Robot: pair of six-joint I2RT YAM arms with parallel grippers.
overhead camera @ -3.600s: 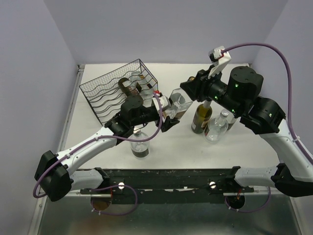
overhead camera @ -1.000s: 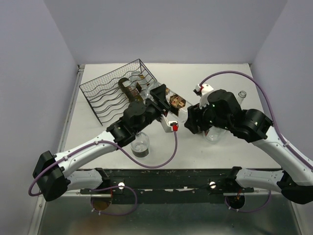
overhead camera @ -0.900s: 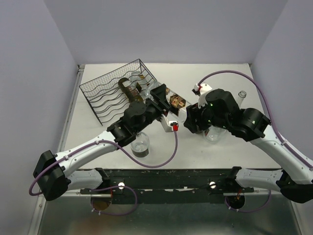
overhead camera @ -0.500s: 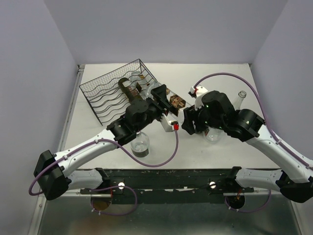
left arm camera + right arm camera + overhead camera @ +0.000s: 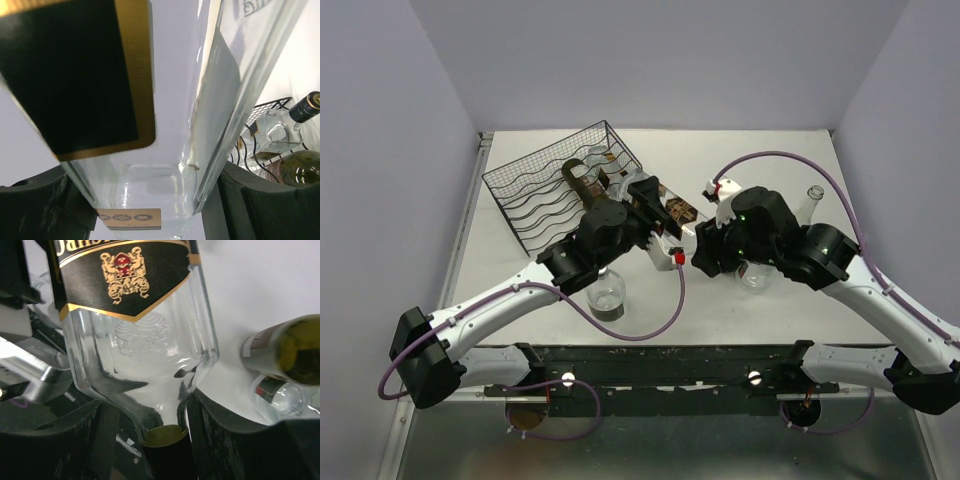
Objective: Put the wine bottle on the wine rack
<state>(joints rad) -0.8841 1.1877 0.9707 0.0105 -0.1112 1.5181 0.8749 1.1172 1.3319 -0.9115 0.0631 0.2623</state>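
Note:
The wine bottle (image 5: 677, 208) is a square clear one with a black and gold label. It hangs tilted above the table, between the two arms. My left gripper (image 5: 655, 218) is shut on its lower body, and both dark fingers (image 5: 260, 200) press its sides near the base (image 5: 145, 200). My right gripper (image 5: 704, 247) is open, its fingers (image 5: 227, 435) standing either side of the bottle's shoulder (image 5: 135, 340) and black-capped neck (image 5: 165, 452). The black wire wine rack (image 5: 530, 195) sits at the back left, beside the left gripper, and also shows in the left wrist view (image 5: 260, 107).
A dark bottle (image 5: 582, 185) and a clear one (image 5: 611, 160) lie in the rack. A round bottle (image 5: 607, 296) stands under the left arm. An olive bottle (image 5: 292, 347) and a clear capped bottle (image 5: 280, 392) stand under the right arm, and another clear bottle (image 5: 810, 200) stands farther right.
My right arm came down from above and moved left onto the bottle's neck end, and its jaws have widened. The left gripper has closed on the bottle and shifted slightly toward the rack.

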